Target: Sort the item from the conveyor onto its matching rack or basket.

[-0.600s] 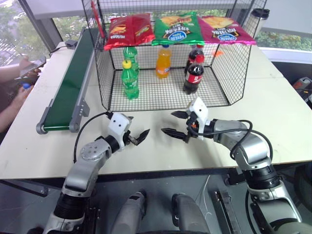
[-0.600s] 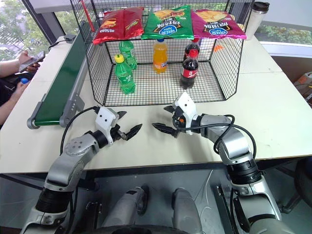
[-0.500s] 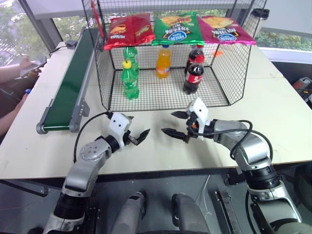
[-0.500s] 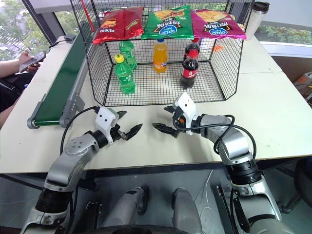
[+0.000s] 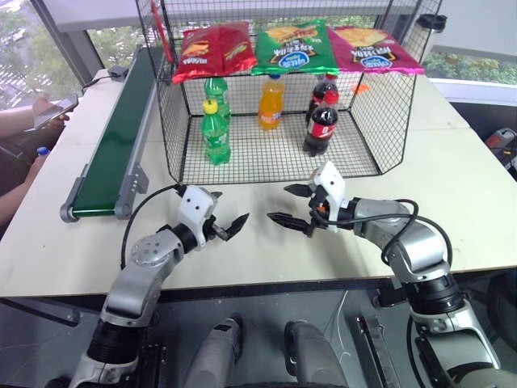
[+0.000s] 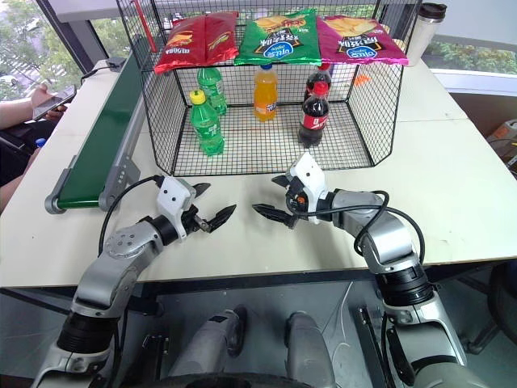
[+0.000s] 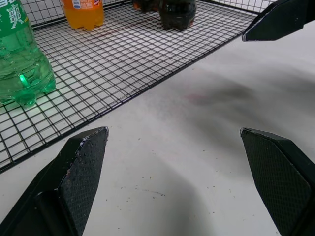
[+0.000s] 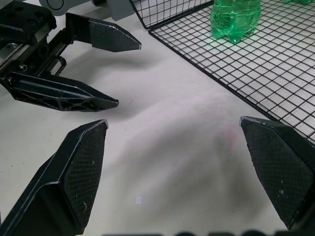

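Observation:
An orange soda bottle (image 5: 271, 103) stands upright inside the black wire rack (image 5: 365, 121), between two green bottles (image 5: 215, 133) and two cola bottles (image 5: 321, 121). The dark green conveyor (image 5: 113, 153) runs along the left of the table with nothing on its belt. My left gripper (image 5: 233, 206) and right gripper (image 5: 277, 202) hover over the table just in front of the rack. Their tips point at each other a short gap apart. Both are open and hold nothing. In the left wrist view the orange bottle (image 7: 83, 10) stands at the far side of the mesh floor.
Red (image 5: 214, 50), green (image 5: 292, 44) and pink (image 5: 371, 47) chip bags lie on the rack's top shelf. A lidded cup (image 5: 428, 32) stands at the back right. At the left edge a person's hand holds a phone (image 5: 48, 109), with a small blue cap (image 5: 42, 150) below it.
Both grippers and the bottles have kept still. The person's arm at the left edge has shifted slightly.

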Available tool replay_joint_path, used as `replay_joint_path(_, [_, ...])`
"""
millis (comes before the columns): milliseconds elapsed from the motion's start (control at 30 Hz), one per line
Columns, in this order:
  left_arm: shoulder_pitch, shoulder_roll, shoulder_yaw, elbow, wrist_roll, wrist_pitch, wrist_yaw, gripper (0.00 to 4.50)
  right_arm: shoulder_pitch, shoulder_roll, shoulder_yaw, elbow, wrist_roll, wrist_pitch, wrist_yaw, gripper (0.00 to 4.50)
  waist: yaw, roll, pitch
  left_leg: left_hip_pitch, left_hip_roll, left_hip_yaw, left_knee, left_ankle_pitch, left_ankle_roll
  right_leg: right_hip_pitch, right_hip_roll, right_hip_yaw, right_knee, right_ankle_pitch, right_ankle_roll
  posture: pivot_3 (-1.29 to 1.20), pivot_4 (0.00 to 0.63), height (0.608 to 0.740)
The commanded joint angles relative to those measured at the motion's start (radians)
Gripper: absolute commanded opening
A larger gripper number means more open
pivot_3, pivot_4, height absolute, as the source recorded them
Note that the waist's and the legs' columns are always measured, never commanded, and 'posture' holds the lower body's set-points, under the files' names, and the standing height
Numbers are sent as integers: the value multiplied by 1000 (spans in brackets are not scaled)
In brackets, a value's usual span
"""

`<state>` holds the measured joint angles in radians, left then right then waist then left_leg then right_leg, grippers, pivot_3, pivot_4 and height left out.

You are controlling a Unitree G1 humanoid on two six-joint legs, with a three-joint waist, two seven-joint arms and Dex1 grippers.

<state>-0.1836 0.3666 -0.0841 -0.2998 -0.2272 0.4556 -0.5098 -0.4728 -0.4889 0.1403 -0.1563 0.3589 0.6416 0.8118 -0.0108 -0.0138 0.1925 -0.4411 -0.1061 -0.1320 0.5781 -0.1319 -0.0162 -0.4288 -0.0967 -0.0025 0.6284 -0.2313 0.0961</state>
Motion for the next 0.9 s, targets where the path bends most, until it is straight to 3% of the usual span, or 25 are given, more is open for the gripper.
replay_joint_path(33, [-6,9,1,-40,-3,-1,-6,4500,2,-9,-23,-51,16,-5,1,4441,0,0,0,0,0,0,0,0,0,0,0,0,0,0,0,0,150,739])
replay_joint_path(900, [-35,-3,-5,-30,5,1,10,4500,-1,-1,-23,-46,12,-19,-5,4441,0,0,0,0,0,0,0,0,0,0,0,0,0,0,0,0,150,739])
